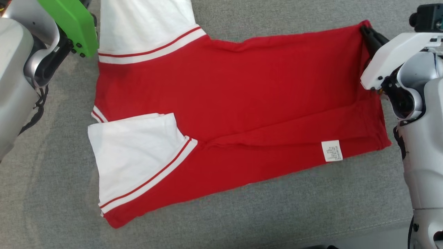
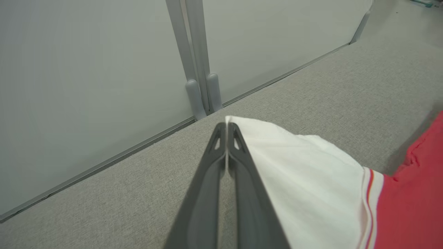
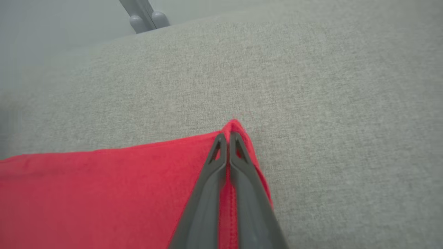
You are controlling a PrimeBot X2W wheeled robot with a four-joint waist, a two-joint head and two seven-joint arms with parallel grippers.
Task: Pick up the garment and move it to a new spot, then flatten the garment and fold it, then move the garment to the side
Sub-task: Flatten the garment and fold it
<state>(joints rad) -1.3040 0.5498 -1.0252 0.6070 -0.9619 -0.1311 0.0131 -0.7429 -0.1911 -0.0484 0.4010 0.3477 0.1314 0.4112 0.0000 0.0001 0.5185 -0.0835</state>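
T-shirt, red in the body with white sleeves, lay spread across the grey fabric-covered desk, collar end toward the robot's left and hem toward its right.

The left end effector was pressed together on the outer edge of the far sleeve. The right end effector was pinched on the far hem corner, with very little cloth past its tips.

That thin bite looked the likeliest failure: any pull toward the left could draw the corner out of the fingers. The left hold was on sleeve cloth alone, so a lift would probably stretch the sleeve while the heavier body sagged and dragged. Both holds sat on the far edge, so the near edge would hang free. A long crease already ran along the near side, and the near sleeve lay partly over the body; uneven raising could bunch these further and spoil the flattening.

Counted: one T-shirt, two white sleeves, one white care label near the hem, two end effectors, both gripping.
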